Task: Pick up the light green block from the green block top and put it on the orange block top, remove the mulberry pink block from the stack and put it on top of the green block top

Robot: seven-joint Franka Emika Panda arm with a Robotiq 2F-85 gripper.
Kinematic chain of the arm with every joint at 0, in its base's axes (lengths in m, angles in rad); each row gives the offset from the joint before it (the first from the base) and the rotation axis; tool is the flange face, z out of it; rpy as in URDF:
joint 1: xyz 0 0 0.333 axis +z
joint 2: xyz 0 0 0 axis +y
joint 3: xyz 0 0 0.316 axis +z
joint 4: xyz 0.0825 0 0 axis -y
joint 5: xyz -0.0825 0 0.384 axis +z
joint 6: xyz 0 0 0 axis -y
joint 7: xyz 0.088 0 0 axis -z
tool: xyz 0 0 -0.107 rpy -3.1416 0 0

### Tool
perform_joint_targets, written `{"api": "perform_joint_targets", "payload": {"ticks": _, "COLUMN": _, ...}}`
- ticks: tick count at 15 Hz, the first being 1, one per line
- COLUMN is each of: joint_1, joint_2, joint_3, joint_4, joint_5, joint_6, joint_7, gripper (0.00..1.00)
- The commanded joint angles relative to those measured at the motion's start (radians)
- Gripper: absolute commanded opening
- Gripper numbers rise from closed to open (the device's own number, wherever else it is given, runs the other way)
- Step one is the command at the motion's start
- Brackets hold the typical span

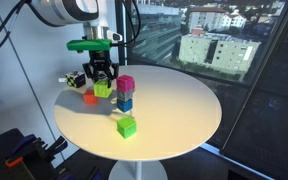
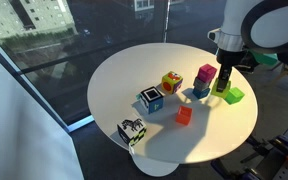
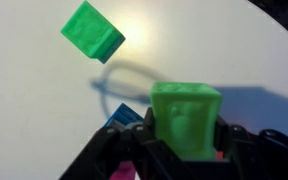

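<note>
Holding light green block (image 1: 102, 91), gripper (image 1: 102, 85) narrowed on it hangs just beside orange block (image 1: 90, 98), near stack (image 1: 125, 94). Risk, judged: off-centre release could tip cube off low orange block; fingers could clip stack.

Count, left to right on bench (image 1: 184, 110):
- black-and-white cubes (image 2: 131, 130): two
- multicoloured cube (image 2: 171, 82): one
- orange block: one
- light green block: one
- mulberry pink block (image 1: 126, 84): one, atop one grey cube on one blue cube (image 1: 125, 103)
- green block (image 1: 127, 126): one

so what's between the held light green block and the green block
Nothing but bare table lies between the light green block and the green block, clearest in the wrist view.
</note>
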Motion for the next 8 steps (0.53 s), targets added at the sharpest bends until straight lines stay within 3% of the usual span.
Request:
{"api": "perform_joint_targets", "payload": {"ticks": 1, "joint_1": 0.003, "joint_2": 0.003, "joint_3": 0.005, "joint_4": 0.027, "joint_5": 0.019, "joint_6": -0.014, "joint_7": -0.081, "gripper": 0.26}}
{"api": "perform_joint_targets", "payload": {"ticks": 3, "joint_1": -0.001, "joint_2": -0.004, "joint_3": 0.002, "joint_4": 0.026, "joint_5": 0.012, "joint_6": -0.013, "joint_7": -0.079, "gripper": 0.26}}
{"api": "perform_joint_targets", "payload": {"ticks": 4, "joint_1": 0.002, "joint_2": 0.000, "joint_3": 0.005, "joint_4": 0.008, "joint_5": 0.001, "joint_6": -0.002, "joint_7": -0.049, "gripper": 0.51}}
{"api": "perform_joint_targets", "payload": {"ticks": 8, "joint_1": 0.002, "joint_2": 0.000, "joint_3": 0.005, "joint_4": 0.011, "joint_5": 0.001, "joint_6": -0.002, "joint_7": -0.050, "gripper": 0.51}}
